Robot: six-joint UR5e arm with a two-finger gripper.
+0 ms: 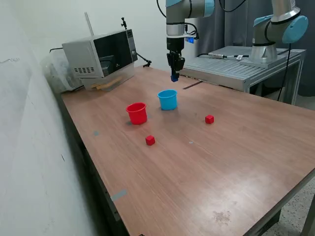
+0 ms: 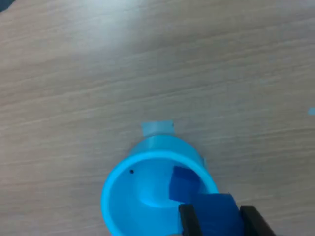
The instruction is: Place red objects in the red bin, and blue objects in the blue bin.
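Nearest to us in the exterior view, on the bare wooden table (image 1: 206,172), a strip of pale tape (image 1: 118,195) lies close to the left edge. Farther in we see one red cube (image 1: 150,140) just in front of the red cup (image 1: 137,113), and a second red cube (image 1: 209,119) well apart toward the exterior view's right. The red cup stands upright, and the light blue cup (image 1: 168,99) stands upright just beside it, the two rims apart. Above and slightly behind the blue cup hangs the end effector (image 1: 174,77), pointing down from the UR5e arm (image 1: 176,24), its fingers closed on a dark blue cube (image 2: 219,211); in the wrist view we see that cube pinched between the two black fingers (image 2: 189,223), held over the cup's open mouth. In the same view another dark blue cube (image 2: 183,184) rests inside the blue cup against its wall. Beyond the cups, a grey microwave oven (image 1: 101,56) sits at the table's far corner by the wall, and on the exterior view's right the robot arm's base stands on a grey metal bench (image 1: 236,66).
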